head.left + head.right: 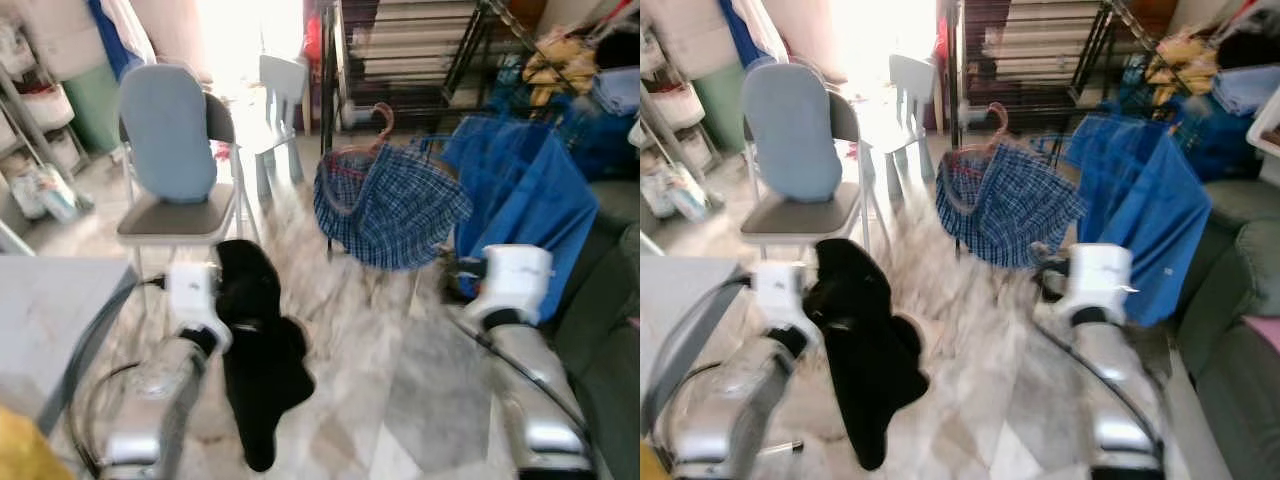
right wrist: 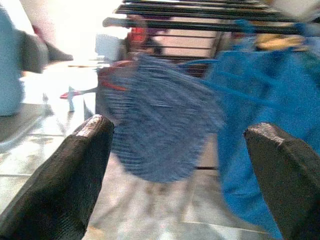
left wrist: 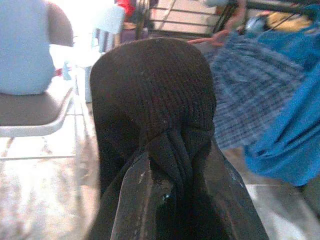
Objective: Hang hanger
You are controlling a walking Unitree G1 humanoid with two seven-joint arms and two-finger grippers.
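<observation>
A grey metal chair with a light-blue padded back (image 1: 170, 135) stands at left. The left claw (image 3: 172, 200) is clamped on a black knitted garment (image 1: 258, 350) that dangles above the marble floor (image 1: 400, 380). A pink hanger carrying a blue checked shirt (image 1: 385, 205) hangs on the black drying rack (image 1: 400, 60). The right claw (image 2: 175, 175) is spread wide, facing it

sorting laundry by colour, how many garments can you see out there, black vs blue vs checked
black: 1, the black garment pinched in the left gripper
plain blue: 1, the blue shirt on the rack
blue checked: 1, the checked garment on a hanger
total: 3
</observation>
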